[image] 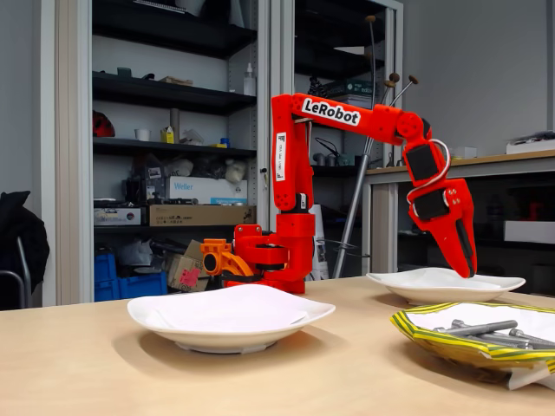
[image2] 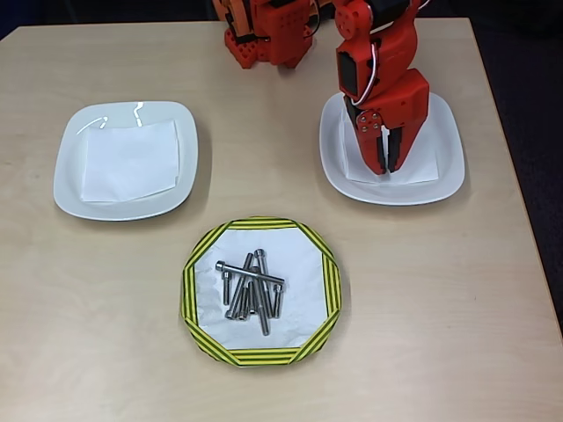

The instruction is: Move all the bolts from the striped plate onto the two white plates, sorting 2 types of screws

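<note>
Hovering over the right white plate (image2: 444,158) in the overhead view, the red hand (image2: 385,163) points down with its jaws nearly closed, grasping nothing. That plate carries no bolts. Bolts (image2: 251,286) lie piled on the striped plate (image2: 198,290), well apart from the hand, toward the worktop's (image2: 88,308) near edge. A second white plate (image2: 70,167) sits far to the left in the overhead view, bare.

Red plastic arm (image: 299,173) throughout, with black motor blocks set into the joints. White "LeRobot" label on the upper link, a second white sticker down the upright. White cable looped near the wrist. Tapered red gripper (image2: 386,161) with black inner faces.
</note>
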